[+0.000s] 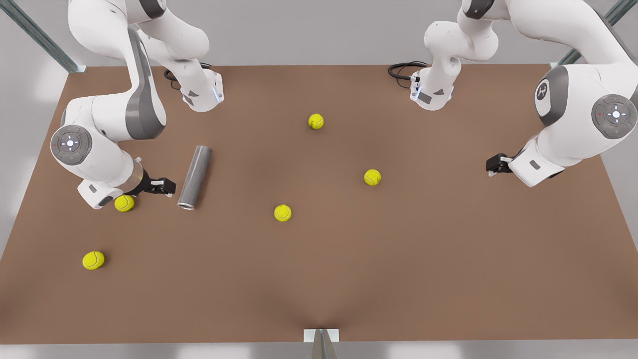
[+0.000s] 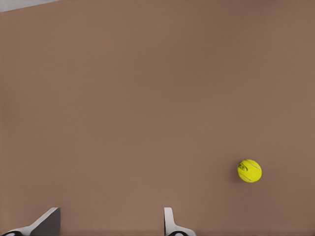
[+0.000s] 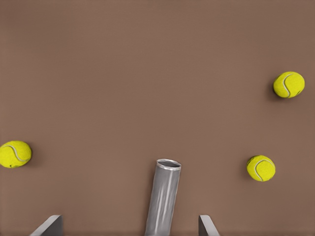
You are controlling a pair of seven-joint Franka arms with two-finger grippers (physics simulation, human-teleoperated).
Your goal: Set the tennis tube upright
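The tennis tube [image 1: 195,177] lay flat on the desk [image 1: 448,259]. The right end effector [image 1: 163,186] hovered released beside it; the left end effector [image 1: 493,164] waited released, well apart.

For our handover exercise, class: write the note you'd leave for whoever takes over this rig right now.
Right gripper: jaws open, empty, beside the tennis tube at the front view's left.
Left gripper: jaws open, empty, waiting at the front view's right.
The tube lies on its side on the table.
Done: nothing gripped yet.
Right: grasp the tube and stand it upright.
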